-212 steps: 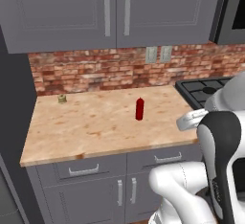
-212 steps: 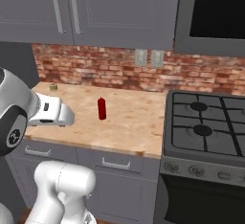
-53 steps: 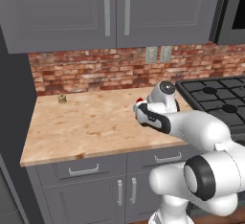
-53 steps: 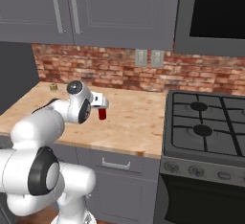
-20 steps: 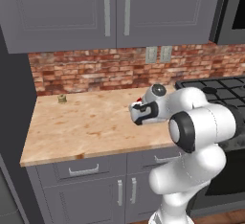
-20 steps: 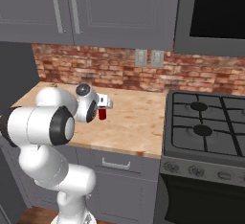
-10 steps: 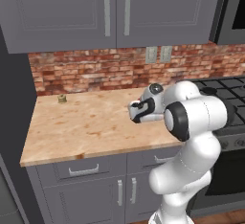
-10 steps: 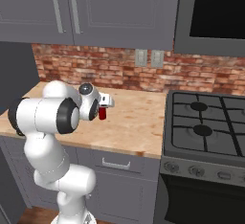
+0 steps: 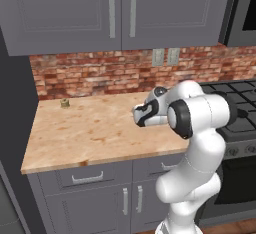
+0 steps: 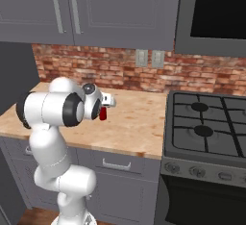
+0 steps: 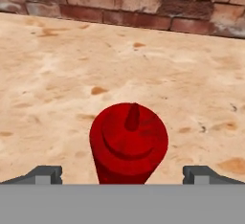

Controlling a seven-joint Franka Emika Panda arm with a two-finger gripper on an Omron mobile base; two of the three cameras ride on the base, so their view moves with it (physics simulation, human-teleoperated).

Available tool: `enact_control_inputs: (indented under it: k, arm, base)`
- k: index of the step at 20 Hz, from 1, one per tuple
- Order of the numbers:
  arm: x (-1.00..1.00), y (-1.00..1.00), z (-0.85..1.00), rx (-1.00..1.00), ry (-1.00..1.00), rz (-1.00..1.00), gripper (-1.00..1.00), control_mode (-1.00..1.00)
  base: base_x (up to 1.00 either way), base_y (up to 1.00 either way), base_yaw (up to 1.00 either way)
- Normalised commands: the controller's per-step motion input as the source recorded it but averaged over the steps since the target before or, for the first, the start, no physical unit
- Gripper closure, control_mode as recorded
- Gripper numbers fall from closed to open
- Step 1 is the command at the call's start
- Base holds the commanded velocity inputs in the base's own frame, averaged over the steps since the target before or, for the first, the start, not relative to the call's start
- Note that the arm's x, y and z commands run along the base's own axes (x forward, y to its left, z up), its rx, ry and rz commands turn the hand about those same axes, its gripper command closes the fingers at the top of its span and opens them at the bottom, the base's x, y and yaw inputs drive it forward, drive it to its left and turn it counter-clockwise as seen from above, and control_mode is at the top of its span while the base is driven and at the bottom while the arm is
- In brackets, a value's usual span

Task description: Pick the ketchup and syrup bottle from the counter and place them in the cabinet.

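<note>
The white arm is folded tight over the light tan butcher-block table [image 9: 90,128], its hand tilted forward and down above the wood. The jaws [image 11: 122,173] stand wide apart, one tip on either side of the small bright red ketchup bottle [image 11: 128,141] (upright on the table, seen from above), not touching it. A small olive-green object [image 9: 64,103] sits near the brick wall, well apart.
</note>
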Motion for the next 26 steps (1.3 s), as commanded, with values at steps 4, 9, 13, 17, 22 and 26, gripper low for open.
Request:
enact_control_inputs:
  k: [4, 9, 13, 17, 22, 26]
  arm:
    - [0.23, 0.00, -0.11, 0.00, 0.00, 0.00, -1.00, -1.00]
    - [0.24, 0.00, -0.11, 0.00, 0.00, 0.00, -1.00, -1.00]
    - [0.22, 0.00, -0.09, 0.00, 0.00, 0.00, -1.00, -1.00]
    - [0.29, 0.00, -0.11, 0.00, 0.00, 0.00, 1.00, -1.00]
    - [0.19, 0.00, -0.11, 0.00, 0.00, 0.00, 1.00, -1.00]
    - [0.03, 0.00, -0.06, 0.00, 0.00, 0.00, 1.00, -1.00]
  base:
    - [0.00, 0.00, 0.00]
    - [0.00, 0.00, 0.00]
    - [0.00, 0.00, 0.00]
    - [0.00, 0.00, 0.00]
    - [0.00, 0.00, 0.00]
    - [0.00, 0.00, 0.00]
